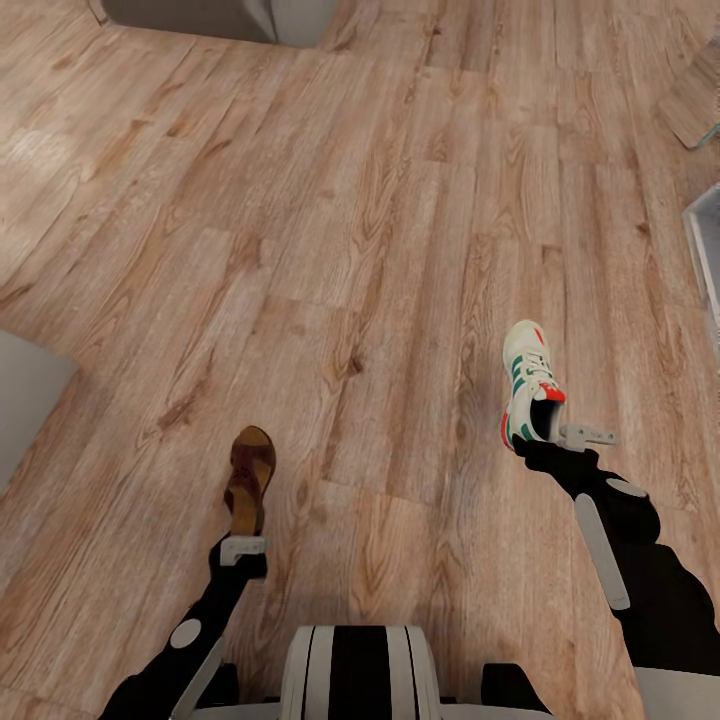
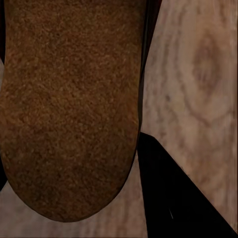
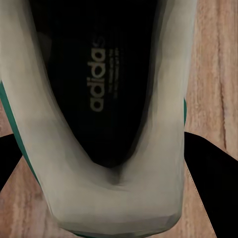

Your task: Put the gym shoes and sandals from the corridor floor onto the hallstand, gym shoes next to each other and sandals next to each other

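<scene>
Over the wood floor [image 1: 380,220], left fingers [image 1: 243,548] clamp a sandal [image 1: 250,478]; right fingers [image 1: 560,432] clamp a gym shoe [image 1: 528,385]

We see a cream sneaker [image 1: 528,392] with green stripes and red patches, toe up-frame, at right of centre, and a dark brown sandal [image 1: 250,478] at lower left, over the plank floor [image 1: 330,220].

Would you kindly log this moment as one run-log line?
left gripper: holds sandal | right gripper: holds gym shoe | below: corridor floor
</scene>
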`<state>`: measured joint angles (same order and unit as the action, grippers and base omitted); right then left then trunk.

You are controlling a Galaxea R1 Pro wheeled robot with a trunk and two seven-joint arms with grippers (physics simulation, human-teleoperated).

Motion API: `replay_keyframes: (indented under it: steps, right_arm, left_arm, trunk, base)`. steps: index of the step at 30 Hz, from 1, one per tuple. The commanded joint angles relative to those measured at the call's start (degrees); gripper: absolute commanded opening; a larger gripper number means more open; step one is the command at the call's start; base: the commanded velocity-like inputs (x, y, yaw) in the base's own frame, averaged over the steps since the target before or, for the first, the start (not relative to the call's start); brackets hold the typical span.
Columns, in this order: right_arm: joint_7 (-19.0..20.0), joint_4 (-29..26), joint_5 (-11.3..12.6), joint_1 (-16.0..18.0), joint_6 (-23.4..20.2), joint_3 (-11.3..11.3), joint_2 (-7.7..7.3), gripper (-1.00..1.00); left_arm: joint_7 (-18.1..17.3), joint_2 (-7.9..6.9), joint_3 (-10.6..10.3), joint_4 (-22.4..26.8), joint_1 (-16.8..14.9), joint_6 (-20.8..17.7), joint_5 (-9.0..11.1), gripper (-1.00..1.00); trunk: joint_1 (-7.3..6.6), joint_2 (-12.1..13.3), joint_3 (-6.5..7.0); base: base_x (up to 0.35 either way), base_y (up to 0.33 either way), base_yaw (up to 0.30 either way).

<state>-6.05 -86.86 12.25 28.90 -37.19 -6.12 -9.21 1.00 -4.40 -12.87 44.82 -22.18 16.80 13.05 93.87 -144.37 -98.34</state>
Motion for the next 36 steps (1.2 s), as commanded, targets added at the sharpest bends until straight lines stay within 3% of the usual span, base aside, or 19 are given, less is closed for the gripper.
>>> replay_keyframes:
  steps: [1, 7, 11, 19, 23, 30, 36]
  right_arm:
    - [-0.5, -0.1, 0.5, 0.0, -0.2, 0.1, -0.02, -1.00]
    - [-0.5, -0.1, -1.5, 0.0, -0.2, 0.1, -0.02, -1.00]
    - [-0.5, 0.0, -2.9, 0.0, -0.3, 0.1, 0.04, -1.00]
    - [-0.5, 0.0, -3.7, 0.0, -0.3, 0.1, 0.06, -1.00]
    - [-0.5, 0.0, -3.7, 0.0, -0.3, 0.1, 0.07, -1.00]
    - [-0.5, 0.1, -3.7, -0.4, -0.3, 0.1, 0.07, -1.00]
    - [-0.3, 0.0, -3.7, -0.4, -0.2, 0.1, 0.07, -1.00]
  left_arm:
    - [0.2, -0.08, -0.3, 1.3, 0.1, 0.2, 0.5, -1.00]
    - [0.3, -0.08, -0.3, 9.2, 1.1, 0.2, 0.4, -1.00]
    - [0.3, -0.08, -0.3, 11.5, 1.2, 0.2, 0.4, -1.00]
    - [0.3, -0.12, -0.2, 17.1, 1.3, -0.4, 0.4, -1.00]
    - [0.3, -0.16, -0.2, 25.0, 3.2, -0.6, 0.4, -1.00]
    - [0.3, -0.17, -0.1, 26.7, 3.6, -0.6, 0.4, -1.00]
    - [0.3, -0.17, -0.1, 26.8, 3.6, -0.6, 0.5, -1.00]
  trunk:
    - [-0.03, 0.0, 0.20]
    - [-0.18, 0.1, 1.53]
    - [-0.29, 0.1, 2.41]
    - [-0.29, 0.1, 2.41]
    - [-0.29, 0.1, 2.41]
    - [-0.29, 0.1, 2.41]
    - [-0.44, 0.2, 3.74]
  base:
    - [0.000, 0.000, 0.000]
    - [0.000, 0.000, 0.000]
    - [0.000, 0.000, 0.000]
    - [0.000, 0.000, 0.000]
    - [0.000, 0.000, 0.000]
    - [0.000, 0.000, 0.000]
    - [0.000, 0.000, 0.000]
